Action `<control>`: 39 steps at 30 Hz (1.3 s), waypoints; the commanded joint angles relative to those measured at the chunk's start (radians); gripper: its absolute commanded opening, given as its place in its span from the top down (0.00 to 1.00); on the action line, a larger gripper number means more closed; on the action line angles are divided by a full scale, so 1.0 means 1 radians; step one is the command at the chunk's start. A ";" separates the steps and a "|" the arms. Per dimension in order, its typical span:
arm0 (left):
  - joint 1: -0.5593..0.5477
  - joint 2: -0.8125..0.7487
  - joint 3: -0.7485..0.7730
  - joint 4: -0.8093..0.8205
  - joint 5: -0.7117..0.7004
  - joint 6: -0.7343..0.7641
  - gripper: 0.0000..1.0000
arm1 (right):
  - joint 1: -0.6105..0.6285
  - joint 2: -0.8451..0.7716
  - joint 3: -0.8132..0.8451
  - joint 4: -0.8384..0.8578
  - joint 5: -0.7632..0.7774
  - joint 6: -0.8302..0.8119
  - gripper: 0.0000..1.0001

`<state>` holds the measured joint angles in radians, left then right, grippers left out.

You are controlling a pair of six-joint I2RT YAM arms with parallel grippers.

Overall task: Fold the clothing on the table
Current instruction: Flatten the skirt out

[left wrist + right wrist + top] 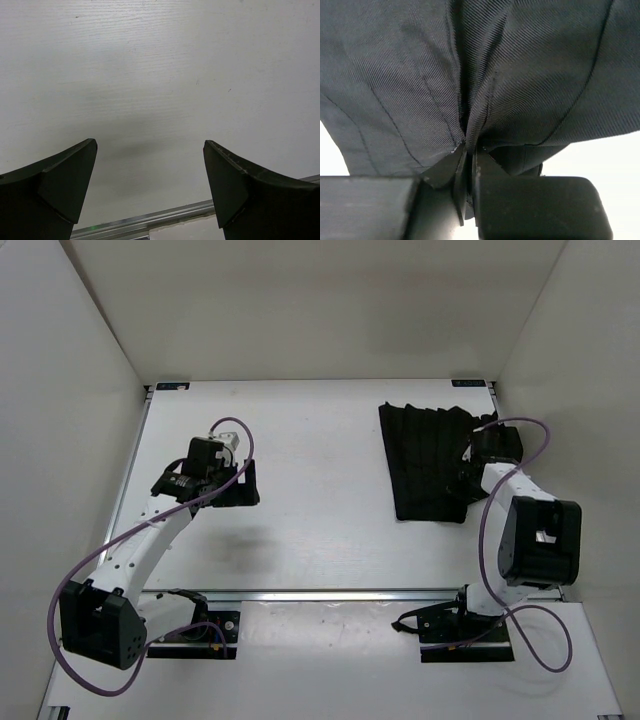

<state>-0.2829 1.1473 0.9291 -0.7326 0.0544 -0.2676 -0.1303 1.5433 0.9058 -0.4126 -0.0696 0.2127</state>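
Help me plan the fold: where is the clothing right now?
In the top view the clothing lies on the far right of the table, near the back rail, with the right hand shut on its right edge.

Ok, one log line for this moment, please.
right claw: shut on clothing edge | left claw: open, empty, over table | clothing: lying spread, far right
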 commanded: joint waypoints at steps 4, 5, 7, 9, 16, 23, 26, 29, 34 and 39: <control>0.014 -0.063 -0.033 0.050 0.033 -0.005 0.01 | 0.114 0.046 0.285 -0.067 -0.022 0.014 1.00; 0.024 -0.061 -0.038 0.059 0.036 -0.007 0.02 | 0.174 0.069 0.388 -0.080 -0.021 0.004 1.00; 0.028 -0.067 -0.035 0.087 0.065 -0.009 0.01 | 0.259 0.148 0.654 -0.151 -0.036 -0.004 1.00; 0.033 -0.067 -0.023 0.113 0.082 -0.008 0.02 | 0.328 0.237 0.912 -0.221 -0.103 0.001 1.00; 0.039 -0.124 0.056 0.184 0.118 -0.012 0.01 | 0.543 0.390 1.735 -0.311 -0.213 -0.023 1.00; 0.018 -0.159 0.138 0.151 0.062 -0.010 0.02 | 0.430 -0.061 0.752 0.155 -0.326 0.108 1.00; 0.007 -0.172 0.132 0.153 0.087 -0.018 0.01 | 0.411 -0.106 0.466 0.172 -0.342 0.099 1.00; 0.008 -0.178 0.085 0.174 0.149 -0.035 0.01 | 0.422 -0.132 0.187 0.221 -0.354 0.119 1.00; 0.011 -0.208 -0.042 0.199 0.200 -0.074 0.02 | 0.428 -0.135 -0.077 0.264 -0.421 0.177 0.63; -0.051 -0.202 -0.146 0.200 0.246 -0.136 0.01 | 0.400 -0.232 -0.078 0.186 -0.375 0.140 0.22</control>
<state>-0.2977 0.9623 0.8238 -0.5423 0.2440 -0.3500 0.2909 1.4353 0.7677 -0.3016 -0.4431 0.3679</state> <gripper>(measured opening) 0.988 0.732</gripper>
